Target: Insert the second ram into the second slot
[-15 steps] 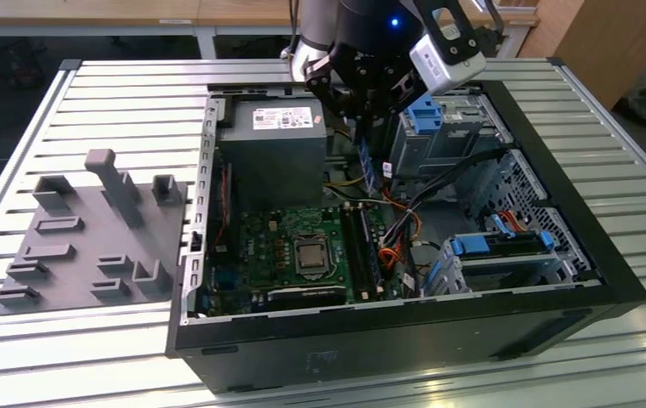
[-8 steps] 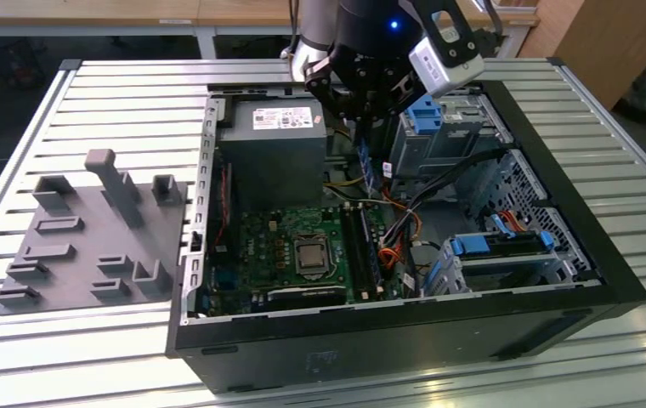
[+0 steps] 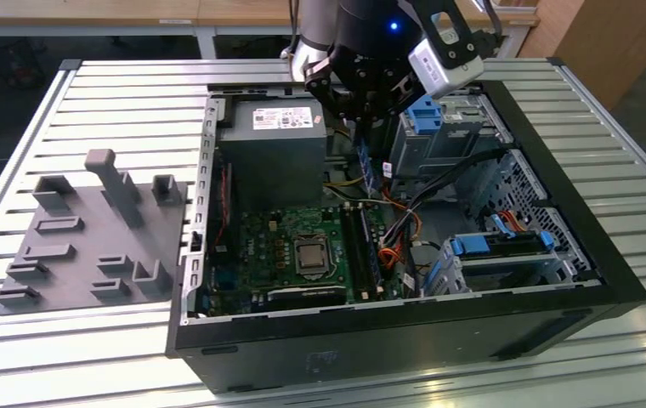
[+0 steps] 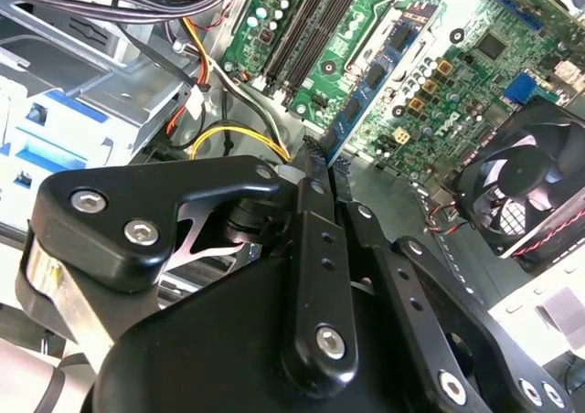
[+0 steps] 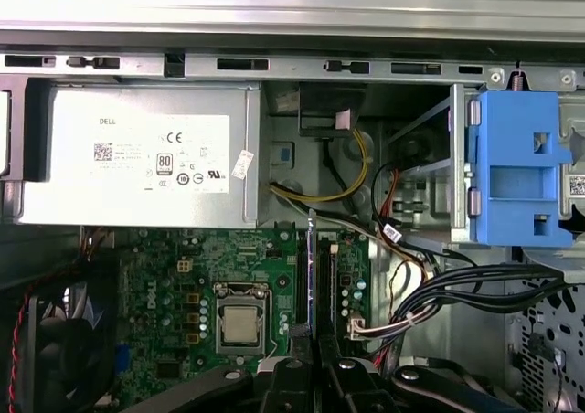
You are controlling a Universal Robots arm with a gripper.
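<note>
My tool (image 5: pixel 315 356), clenched on the ram (image 5: pixel 312 267), holds it edge-on over the slots (image 5: pixel 326 285) of the green board (image 5: pixel 183 285).

Slatted table (image 3: pixel 119 102) bears a computer case (image 3: pixel 391 348) and grey fixture (image 3: pixel 79 276).

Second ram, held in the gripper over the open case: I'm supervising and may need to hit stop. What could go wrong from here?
1. The second ram is held over the dark memory slots, not yet seated. If it comes down slightly off line, it may strike a slot's edge instead of going in.
2. Loose cables lie beside the slots, and the gripper could snag them.
</note>
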